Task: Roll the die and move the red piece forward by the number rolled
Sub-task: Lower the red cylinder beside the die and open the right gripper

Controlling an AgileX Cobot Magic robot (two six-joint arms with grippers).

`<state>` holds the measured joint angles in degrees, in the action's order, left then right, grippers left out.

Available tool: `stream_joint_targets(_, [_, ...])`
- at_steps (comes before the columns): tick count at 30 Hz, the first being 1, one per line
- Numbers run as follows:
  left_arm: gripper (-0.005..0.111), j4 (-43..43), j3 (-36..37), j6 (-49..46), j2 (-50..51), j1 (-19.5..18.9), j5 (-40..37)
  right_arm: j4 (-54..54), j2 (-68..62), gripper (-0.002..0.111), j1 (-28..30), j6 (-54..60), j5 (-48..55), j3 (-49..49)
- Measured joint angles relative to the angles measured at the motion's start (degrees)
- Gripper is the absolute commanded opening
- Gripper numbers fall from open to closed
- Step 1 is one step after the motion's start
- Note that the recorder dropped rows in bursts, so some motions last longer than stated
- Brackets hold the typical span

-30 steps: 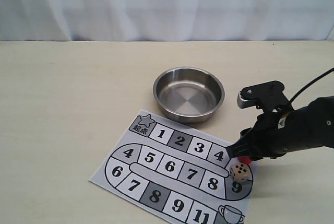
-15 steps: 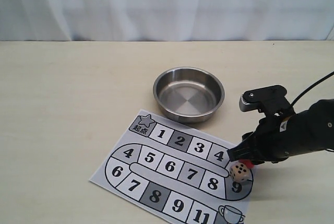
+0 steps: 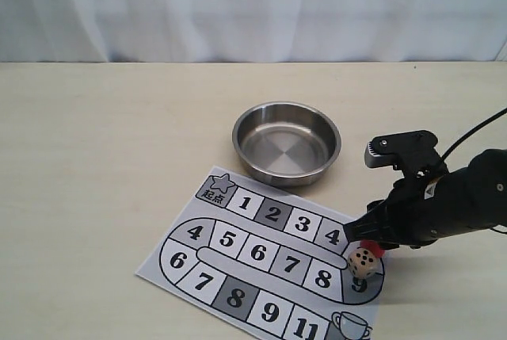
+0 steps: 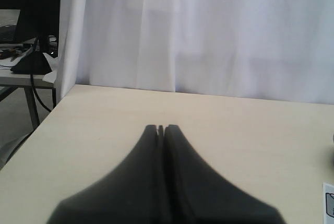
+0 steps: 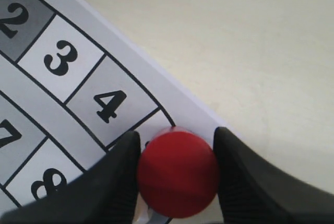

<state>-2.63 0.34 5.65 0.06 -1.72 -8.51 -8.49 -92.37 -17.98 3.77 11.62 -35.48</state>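
The red piece (image 5: pixel 177 174) sits between the two fingers of my right gripper (image 5: pixel 177 133), which is shut on it. It is over the board's rounded corner just past square 4. In the exterior view only a sliver of the red piece (image 3: pixel 379 251) shows under my right gripper (image 3: pixel 371 243). The die (image 3: pixel 364 260) rests on the board's right bend beside square 9, right in front of the gripper, showing several dark pips. My left gripper (image 4: pixel 162 128) is shut on nothing above bare tabletop and does not show in the exterior view.
The paper game board (image 3: pixel 207 254) lies near the front edge of the table, with numbered squares (image 5: pixel 57 57). A steel bowl (image 3: pixel 238 138) stands just behind it. A white curtain hangs behind the table.
My right gripper has shifted slightly right and down with the red piece in it. The die and the left gripper have not moved.
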Motion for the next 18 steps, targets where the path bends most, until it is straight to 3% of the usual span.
stream_joint_targets(6, [0.0, 0.0, 0.0, 0.0, 0.0, 0.0, 0.0, -0.6, 0.0, 0.031, 0.0, 0.0, -0.4, 0.0])
stream_joint_targets(18, [0.0, 0.0, 0.0, 0.0, 0.0, 0.0, 0.0, -1.1, -0.7, 0.059, 0.0, 0.0, -0.8, 0.0])
